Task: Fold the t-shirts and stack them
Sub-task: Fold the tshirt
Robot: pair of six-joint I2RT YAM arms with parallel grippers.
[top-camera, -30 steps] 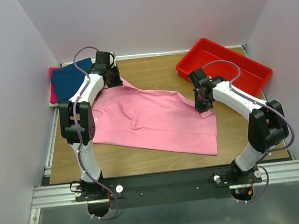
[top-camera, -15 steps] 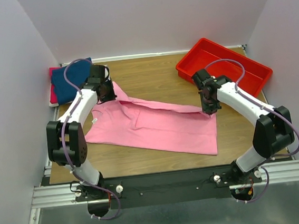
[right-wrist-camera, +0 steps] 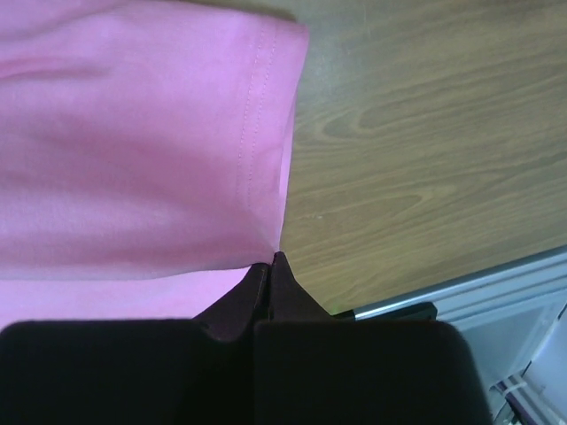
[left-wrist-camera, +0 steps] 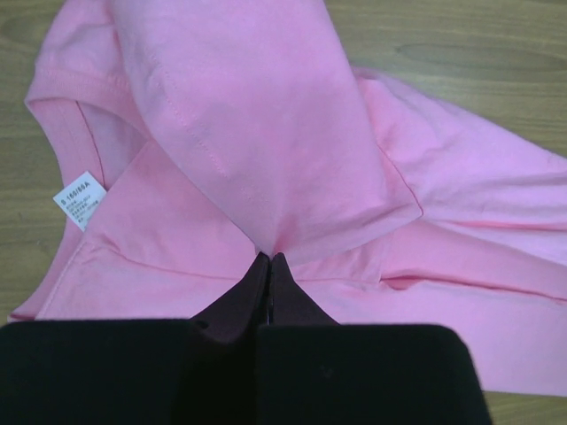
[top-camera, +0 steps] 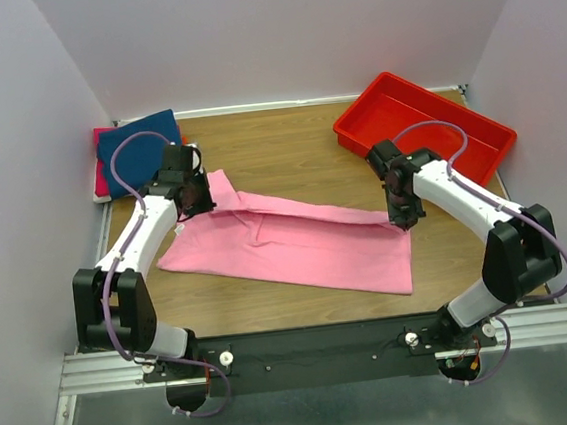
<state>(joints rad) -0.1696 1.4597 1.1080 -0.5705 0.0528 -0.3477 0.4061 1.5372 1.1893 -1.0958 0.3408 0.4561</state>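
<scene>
Now, left gripper point(left-wrist-camera: 268, 258): pinched on a raised fold of the light pink cloth t-shirt point(top-camera: 297, 243), centre-left of top view
right gripper point(right-wrist-camera: 270, 258): clamped on its hem edge, centre-right

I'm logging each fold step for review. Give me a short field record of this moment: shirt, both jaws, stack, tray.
shirt in work: pink t-shirt, far edge lifted and drawn over the rest
left jaws: shut on that edge, collar end
right jaws: shut on that edge, opposite end
stack: navy t-shirt folded atop a red-magenta t-shirt, far left corner
tray: red tray, far right, apart from the pink t-shirt
</scene>
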